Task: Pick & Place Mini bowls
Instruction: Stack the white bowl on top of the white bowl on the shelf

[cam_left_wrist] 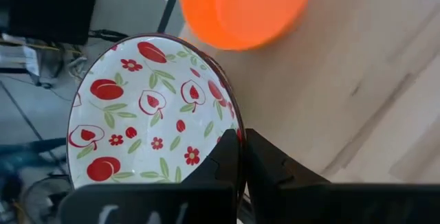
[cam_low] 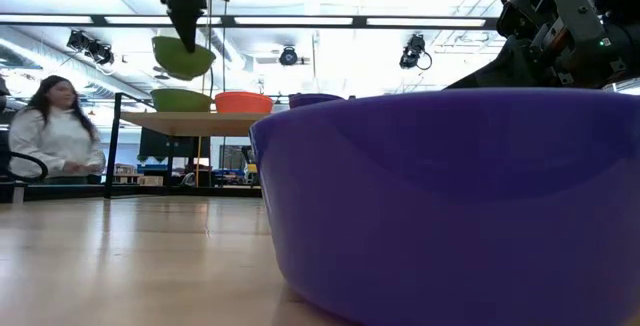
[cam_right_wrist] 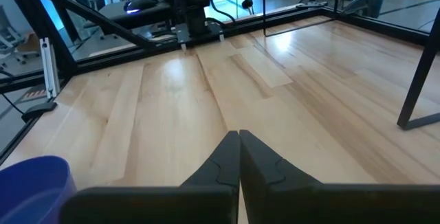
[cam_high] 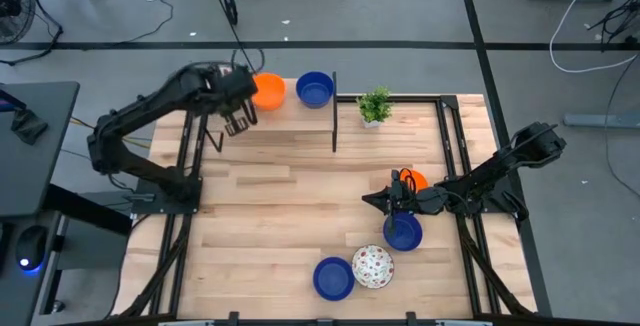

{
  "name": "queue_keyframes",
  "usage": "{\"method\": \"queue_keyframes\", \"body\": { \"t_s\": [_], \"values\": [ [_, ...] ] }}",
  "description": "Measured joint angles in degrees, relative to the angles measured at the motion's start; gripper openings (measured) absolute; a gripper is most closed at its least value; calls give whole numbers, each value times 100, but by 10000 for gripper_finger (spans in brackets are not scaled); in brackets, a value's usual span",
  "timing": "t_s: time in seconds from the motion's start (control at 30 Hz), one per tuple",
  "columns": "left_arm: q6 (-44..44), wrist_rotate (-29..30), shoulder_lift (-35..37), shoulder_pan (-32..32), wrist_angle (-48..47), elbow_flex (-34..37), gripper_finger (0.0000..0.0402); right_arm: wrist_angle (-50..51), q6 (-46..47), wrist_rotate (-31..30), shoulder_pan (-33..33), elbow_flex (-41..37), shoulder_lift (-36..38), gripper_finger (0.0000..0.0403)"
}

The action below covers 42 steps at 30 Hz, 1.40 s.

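Wooden worktop (cam_high: 280,206) carrying blue bowls (cam_high: 333,277), one floral bowl (cam_high: 372,265); left hand (cam_left_wrist: 237,162) aloft near orange bowl (cam_high: 267,90), pinching rim of fruit-patterned bowl (cam_left_wrist: 148,114); right hand (cam_right_wrist: 239,148) pressed together, low above blue bowl (cam_high: 402,232).

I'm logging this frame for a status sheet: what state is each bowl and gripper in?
Left gripper: shut on the floral bowl's rim.
Floral bowl: held, off the table.
Right gripper: shut, empty.
Orange bowl: resting, untouched.
Blue bowl: resting beside it.
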<state>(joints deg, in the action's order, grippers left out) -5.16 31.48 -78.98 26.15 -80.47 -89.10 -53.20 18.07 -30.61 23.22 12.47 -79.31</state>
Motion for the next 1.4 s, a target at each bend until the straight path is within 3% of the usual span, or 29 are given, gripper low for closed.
{"method": "queue_keyframes", "body": {
  "t_s": [0.23, 0.5, 0.9, 1.07, 1.2, 1.4],
  "values": [
    [-417, -891, 0, 1087, 587, 50, 10, 14, 96, 0, 2, 0, 0, 6],
    [-363, -1355, 0, 1579, 815, 50, 10, 14, 95, 0, 0, 0, 0, 6],
    [1, -1360, -53, 1607, 924, 51, 10, 10, 95, 2, 1, 0, 0, 6],
    [28, -1322, -61, 1607, 1141, 538, 13, 6, 95, 18, 1, 0, 0, 6],
    [5, -926, -63, 1562, 1375, 898, 10, 1, 95, 17, 1, 0, 0, 6],
    [84, -1168, -61, 1555, 1561, 981, 17, 2, 95, 17, 0, 0, 0, 6]
  ]
}}
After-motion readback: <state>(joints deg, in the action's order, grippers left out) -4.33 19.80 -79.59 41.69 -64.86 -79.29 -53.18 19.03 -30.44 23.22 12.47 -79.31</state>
